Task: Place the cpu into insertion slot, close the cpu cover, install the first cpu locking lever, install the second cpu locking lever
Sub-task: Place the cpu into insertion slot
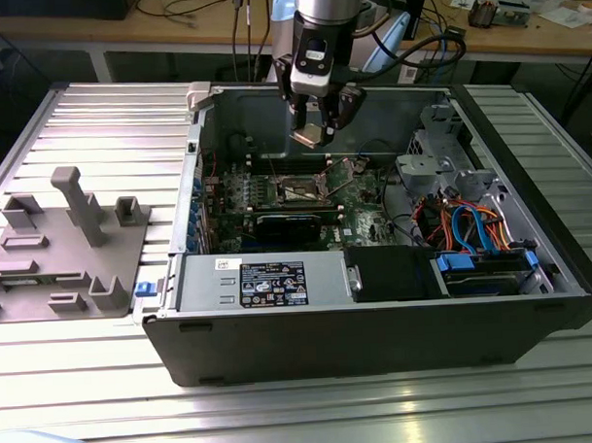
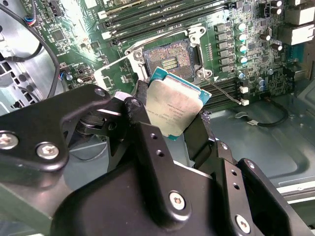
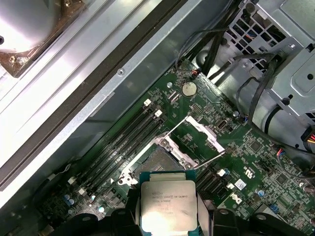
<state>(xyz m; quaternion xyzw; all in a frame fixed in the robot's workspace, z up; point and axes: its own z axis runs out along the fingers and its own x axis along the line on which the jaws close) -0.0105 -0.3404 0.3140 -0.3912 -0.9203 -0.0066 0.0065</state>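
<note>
While the black fingers pinched its side edges, the small flat square silvery-grey cpu looked light, stiff and easy to hurt; edges seemed the safest hold.

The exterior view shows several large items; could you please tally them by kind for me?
gripper: 1
cpu, held in the gripper: 1
open computer case: 1
grey parts holder: 1
Total: 4
</note>
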